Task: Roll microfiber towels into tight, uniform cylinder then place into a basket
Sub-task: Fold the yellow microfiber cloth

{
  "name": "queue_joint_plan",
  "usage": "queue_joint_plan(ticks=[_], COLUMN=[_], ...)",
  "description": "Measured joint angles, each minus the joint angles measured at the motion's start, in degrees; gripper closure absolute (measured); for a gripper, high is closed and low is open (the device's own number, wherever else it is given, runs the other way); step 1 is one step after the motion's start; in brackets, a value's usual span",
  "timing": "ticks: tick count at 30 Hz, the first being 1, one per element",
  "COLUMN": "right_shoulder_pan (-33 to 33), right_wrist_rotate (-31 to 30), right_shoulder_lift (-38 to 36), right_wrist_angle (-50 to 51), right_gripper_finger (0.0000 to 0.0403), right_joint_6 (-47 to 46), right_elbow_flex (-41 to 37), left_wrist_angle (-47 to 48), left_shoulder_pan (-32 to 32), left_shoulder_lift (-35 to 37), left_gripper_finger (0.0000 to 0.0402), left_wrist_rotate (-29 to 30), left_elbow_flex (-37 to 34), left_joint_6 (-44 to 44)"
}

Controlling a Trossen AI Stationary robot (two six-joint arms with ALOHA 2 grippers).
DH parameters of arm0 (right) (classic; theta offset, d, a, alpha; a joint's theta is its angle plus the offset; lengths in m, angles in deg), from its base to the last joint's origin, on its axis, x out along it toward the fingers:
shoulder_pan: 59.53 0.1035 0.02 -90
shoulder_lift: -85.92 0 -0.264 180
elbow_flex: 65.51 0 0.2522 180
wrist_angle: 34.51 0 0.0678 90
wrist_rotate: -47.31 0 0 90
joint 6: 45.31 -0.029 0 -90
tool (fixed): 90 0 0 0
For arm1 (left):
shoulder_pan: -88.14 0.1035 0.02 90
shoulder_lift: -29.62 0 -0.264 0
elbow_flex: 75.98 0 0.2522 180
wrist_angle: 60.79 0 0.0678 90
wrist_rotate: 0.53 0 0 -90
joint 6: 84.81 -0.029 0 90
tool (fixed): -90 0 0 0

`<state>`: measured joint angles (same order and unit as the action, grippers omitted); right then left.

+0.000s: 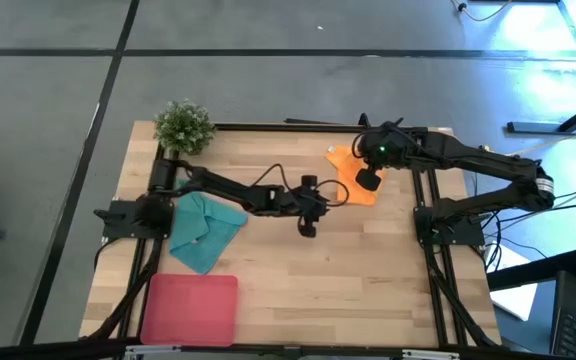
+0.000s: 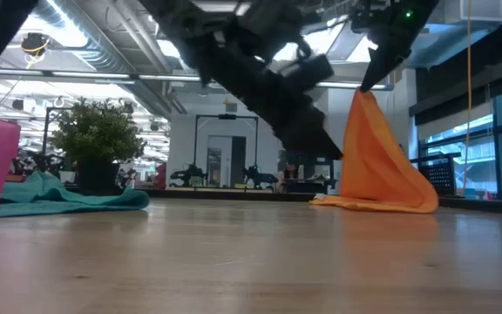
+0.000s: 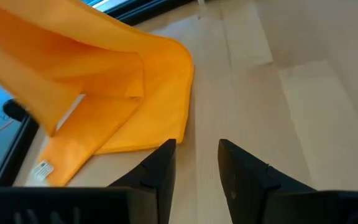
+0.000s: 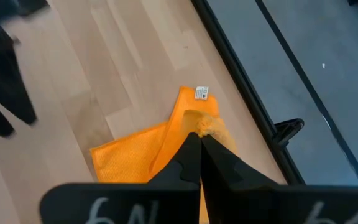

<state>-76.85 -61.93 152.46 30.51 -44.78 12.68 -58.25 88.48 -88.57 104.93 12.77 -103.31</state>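
The right gripper [image 1: 367, 181], fingers pinched on the orange towel [image 1: 353, 172] at upper right of the high view, lifts it to spread before rolling, while the left gripper [image 1: 307, 226], fingers apart, hovers mid-table; next, I judge, laying it flat.

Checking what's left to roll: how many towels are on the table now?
2. The orange towel is pinched and lifted by the right gripper near the far edge; the teal towel lies crumpled beyond the basket.
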Motion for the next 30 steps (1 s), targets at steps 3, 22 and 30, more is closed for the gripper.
queue_joint_plan(ticks=[3,22,30], right_shoulder_pan=[0.0,-0.02,-0.02], right_wrist_rotate=[0.0,1.97,1.95], right_shoulder_lift=[-0.94,-1.88,-1.88], right_wrist_angle=[-0.02,-0.15,-0.21], right_gripper_finger=[0.0399,0.0398,0.0398], right_joint_6=[-0.06,-0.11,-0.04], right_elbow_flex=[0.02,0.04,0.04], left_wrist_angle=[-0.58,2.92,2.59], left_shoulder_pan=[0.41,5.57,5.88], left_shoulder_lift=[-4.64,-15.17,-15.11], left_gripper_finger=[0.0291,0.0291,0.0291], left_wrist_rotate=[-0.13,-4.74,-4.68], left_elbow_flex=[4.3,14.02,14.06], left_joint_6=[0.81,10.53,10.03])
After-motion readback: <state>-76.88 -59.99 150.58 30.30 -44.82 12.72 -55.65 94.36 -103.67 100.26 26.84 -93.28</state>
